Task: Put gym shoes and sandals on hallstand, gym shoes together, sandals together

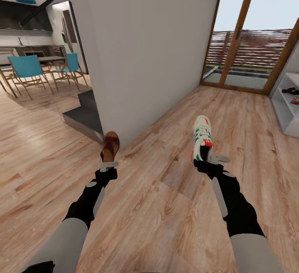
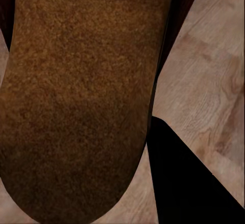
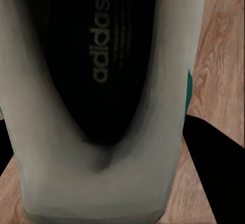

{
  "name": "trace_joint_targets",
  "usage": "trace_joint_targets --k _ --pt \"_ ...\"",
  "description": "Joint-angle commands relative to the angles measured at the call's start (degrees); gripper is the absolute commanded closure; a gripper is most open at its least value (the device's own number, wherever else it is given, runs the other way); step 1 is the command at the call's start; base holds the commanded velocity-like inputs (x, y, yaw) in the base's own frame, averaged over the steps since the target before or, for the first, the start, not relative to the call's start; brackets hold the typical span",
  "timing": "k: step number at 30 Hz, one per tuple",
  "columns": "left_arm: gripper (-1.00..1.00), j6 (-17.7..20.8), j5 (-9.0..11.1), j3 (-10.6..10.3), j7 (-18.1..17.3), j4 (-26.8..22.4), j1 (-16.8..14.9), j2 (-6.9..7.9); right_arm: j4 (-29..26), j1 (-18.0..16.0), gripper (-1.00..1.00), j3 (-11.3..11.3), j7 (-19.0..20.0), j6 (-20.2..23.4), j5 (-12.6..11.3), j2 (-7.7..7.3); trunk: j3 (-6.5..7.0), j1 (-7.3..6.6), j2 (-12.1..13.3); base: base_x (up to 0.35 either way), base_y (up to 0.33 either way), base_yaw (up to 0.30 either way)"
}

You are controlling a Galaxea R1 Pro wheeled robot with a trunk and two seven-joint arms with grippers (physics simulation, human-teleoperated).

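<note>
In the head view my left gripper (image 1: 109,164) is shut on the heel of a brown sandal (image 1: 110,146), held above the corridor floor (image 1: 166,190). Its tan footbed (image 2: 76,96) sits very close in the left wrist view. My right gripper (image 1: 211,156) is shut on the heel of a white gym shoe (image 1: 202,137) with green stripes and red-orange accents. The right wrist view looks into that shoe's dark inside (image 3: 97,60). The hallstand (image 1: 287,106) stands at the far right edge, with a dark sandal (image 1: 289,91) and a gym shoe (image 1: 295,100) on its shelves.
A white wall (image 1: 145,52) rises straight ahead, with a dark step (image 1: 85,115) at its left corner. Glass doors with wooden frames (image 1: 245,32) close the corridor's far end. Blue chairs (image 1: 27,71) and a table stand in the room at the left.
</note>
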Motion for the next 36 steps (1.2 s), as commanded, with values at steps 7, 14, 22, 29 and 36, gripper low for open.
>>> trace_joint_targets --k 7,14,22,29,36 --pt "1.0 0.32 -0.72 0.33 -0.36 -0.13 -0.01 -0.08 -0.02 -0.04 1.0 -0.02 -0.35 0.23 -0.42 0.04 0.19 -0.01 -0.02 0.0 0.0 -0.3" --pt "1.0 0.34 -0.72 0.32 -0.36 -0.1 -0.01 -0.08 -0.05 -0.04 1.0 -0.02 -0.35 0.24 -0.42 0.04 0.4 -0.01 -0.02 0.0 0.0 -0.3" --pt "1.0 0.36 -0.72 0.31 -0.36 -0.09 -0.01 -0.08 -0.02 -0.04 1.0 -0.02 -0.35 0.24 -0.42 0.04 0.63 -0.01 -0.02 0.0 0.0 -0.3" --pt "1.0 0.37 -0.72 0.3 -0.36 -0.08 -0.01 -0.08 -0.06 -0.04 1.0 -0.02 -0.35 0.24 -0.42 0.04 0.82 -0.01 -0.02 0.0 0.0 -0.3" --pt "1.0 0.37 -0.72 0.3 -0.36 -0.08 -0.01 -0.08 -0.05 -0.04 1.0 -0.02 -0.35 0.24 -0.42 0.04 1.01 -0.01 -0.02 0.054 0.0 -0.3"
